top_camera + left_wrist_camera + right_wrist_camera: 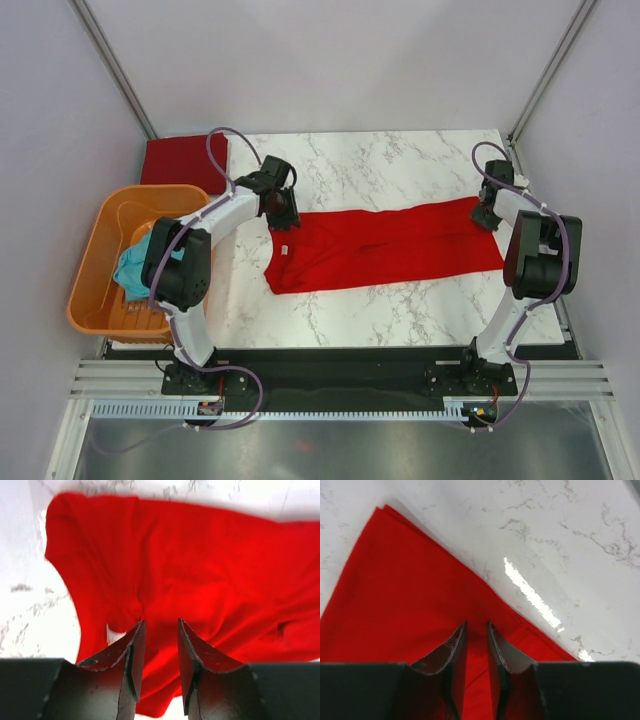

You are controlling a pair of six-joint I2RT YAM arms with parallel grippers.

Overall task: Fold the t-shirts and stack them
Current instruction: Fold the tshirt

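The bright red t-shirt [390,245] lies as a long band across the middle of the marble table, with its white neck label [284,249] at the left end. My left gripper [285,215] hovers above the neck end; in the left wrist view the jaws [160,622] stand narrowly apart with cloth [200,570] creasing toward them, beside the label [114,634]. My right gripper [487,215] is over the shirt near its far right corner [405,595], jaws [476,625] part open. The maroon t-shirt [180,163] lies folded at the back left. The teal t-shirt [132,268] is bunched in the basket.
The orange plastic basket [90,270] stands on the table's left end beside the left arm. Grey walls and metal posts enclose the back and sides. Bare marble [380,165] shows behind the red shirt and in front of it.
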